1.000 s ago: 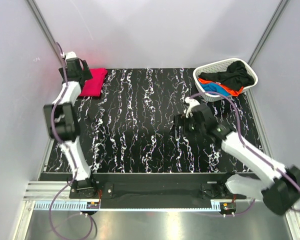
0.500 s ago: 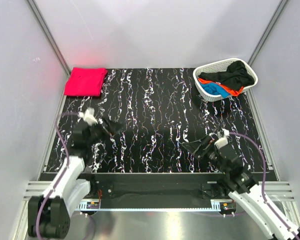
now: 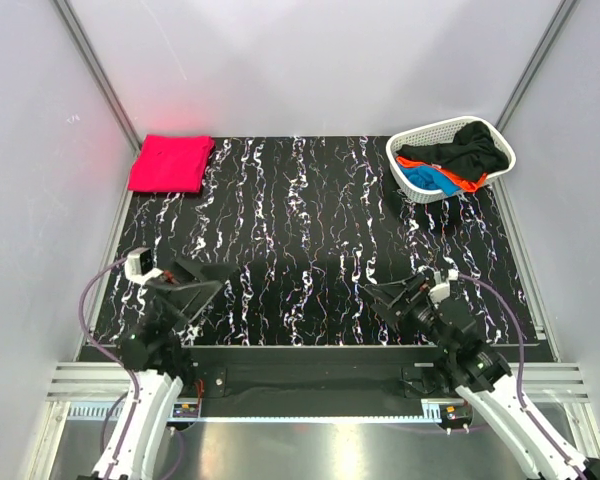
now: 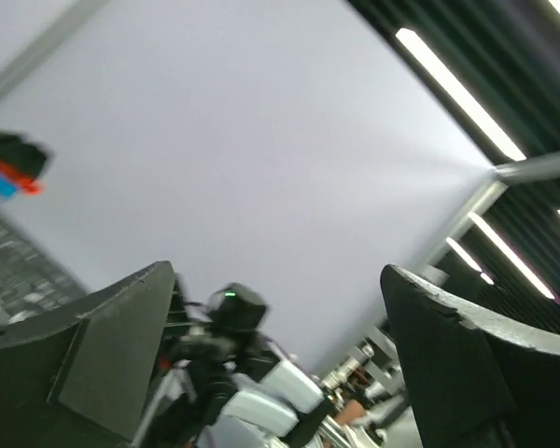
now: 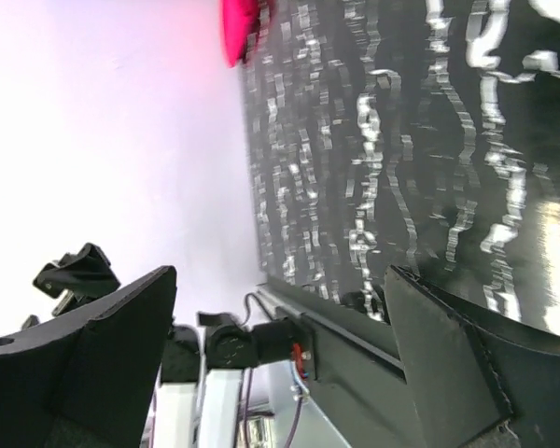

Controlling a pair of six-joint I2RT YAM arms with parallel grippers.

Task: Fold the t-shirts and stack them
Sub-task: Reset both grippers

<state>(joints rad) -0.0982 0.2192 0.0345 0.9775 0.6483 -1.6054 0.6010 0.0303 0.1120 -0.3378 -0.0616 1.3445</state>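
Note:
A pinkish-red t-shirt (image 3: pixel 170 164) lies folded flat at the table's far left corner; its edge shows as a blur in the right wrist view (image 5: pixel 238 26). Black (image 3: pixel 472 149), blue (image 3: pixel 420 179) and orange (image 3: pixel 458 185) shirts lie heaped in the white basket (image 3: pixel 418 134) at the far right. My left gripper (image 3: pixel 202 283) is open and empty, high near the front left edge, pointing right. My right gripper (image 3: pixel 383 299) is open and empty near the front edge right of centre, pointing left. In the left wrist view the basket's clothes show as a small blur (image 4: pixel 9 166).
The black marbled tabletop (image 3: pixel 300 230) lies between white walls with metal corner posts. The front rail (image 3: pixel 310 355) and arm bases sit at the near edge. The right wrist view shows the left arm's base (image 5: pixel 233 350) beyond the table edge.
Both arms have pulled back to the near edge: the left gripper left the red shirt at the far corner and rose; the right gripper retreated from the table's middle.

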